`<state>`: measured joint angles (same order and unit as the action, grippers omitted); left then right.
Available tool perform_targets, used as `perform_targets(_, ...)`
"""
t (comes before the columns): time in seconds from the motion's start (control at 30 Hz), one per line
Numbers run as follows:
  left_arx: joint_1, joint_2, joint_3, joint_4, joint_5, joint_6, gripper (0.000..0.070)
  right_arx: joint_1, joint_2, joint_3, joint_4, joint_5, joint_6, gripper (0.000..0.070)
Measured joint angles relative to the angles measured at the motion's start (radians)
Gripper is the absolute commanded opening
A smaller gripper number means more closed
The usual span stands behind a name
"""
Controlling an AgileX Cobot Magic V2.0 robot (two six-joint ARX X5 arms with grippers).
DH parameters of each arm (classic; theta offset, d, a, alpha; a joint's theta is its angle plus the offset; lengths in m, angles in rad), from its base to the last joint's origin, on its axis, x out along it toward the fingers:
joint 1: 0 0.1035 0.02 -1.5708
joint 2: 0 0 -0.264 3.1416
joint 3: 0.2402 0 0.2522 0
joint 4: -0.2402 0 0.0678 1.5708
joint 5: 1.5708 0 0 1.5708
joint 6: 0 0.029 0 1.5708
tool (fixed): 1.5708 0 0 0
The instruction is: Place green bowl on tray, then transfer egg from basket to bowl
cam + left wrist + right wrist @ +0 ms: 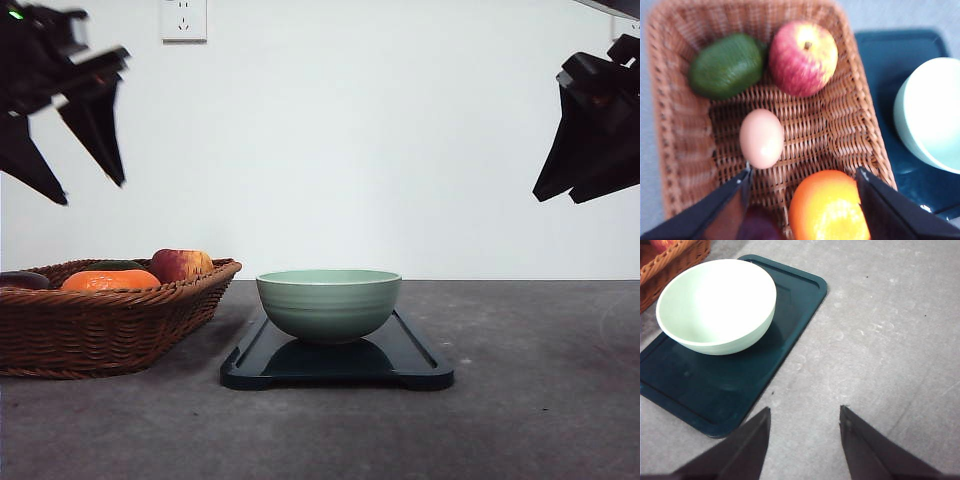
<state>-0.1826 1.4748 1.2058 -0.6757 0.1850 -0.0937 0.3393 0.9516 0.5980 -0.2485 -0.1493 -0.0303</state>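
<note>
Green bowl (328,303): upright on the tray (420,362), empty.
Tray: flat on the grey table (540,420), just beside the basket (110,330).
Egg (761,138): on the basket floor, apart from the red-yellow apple (803,58), a green avocado-like fruit (727,65) and an orange fruit (827,206); a dark purple item (757,226), too blurred to name, lies near the fingers.
Left gripper (802,185): above the basket, jaws spread, holding nothing.
Right gripper (805,422): above bare table beside the tray, jaws parted, empty.
Wall socket (184,19): behind.
</note>
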Motion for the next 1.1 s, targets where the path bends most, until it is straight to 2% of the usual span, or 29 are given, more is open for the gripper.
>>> perform_targets(0.37, -0.018, 0.219, 0.086, 0.017, -0.129, 0.023, 0.0433, 0.0, 0.0, 0.0, 0.015, -0.001, 0.0, 0.0267)
perform_targets(0.63, -0.018, 0.288, 0.087, 0.072, -0.131, 0.027, 0.0432, 0.0, 0.0, 0.0, 0.015, -0.001, 0.0, 0.0267)
perform_targets(1.1, -0.018, 0.326, 0.087, 0.079, -0.131, 0.027, 0.0432, 0.0, 0.0, 0.0, 0.016, -0.001, 0.0, 0.0267)
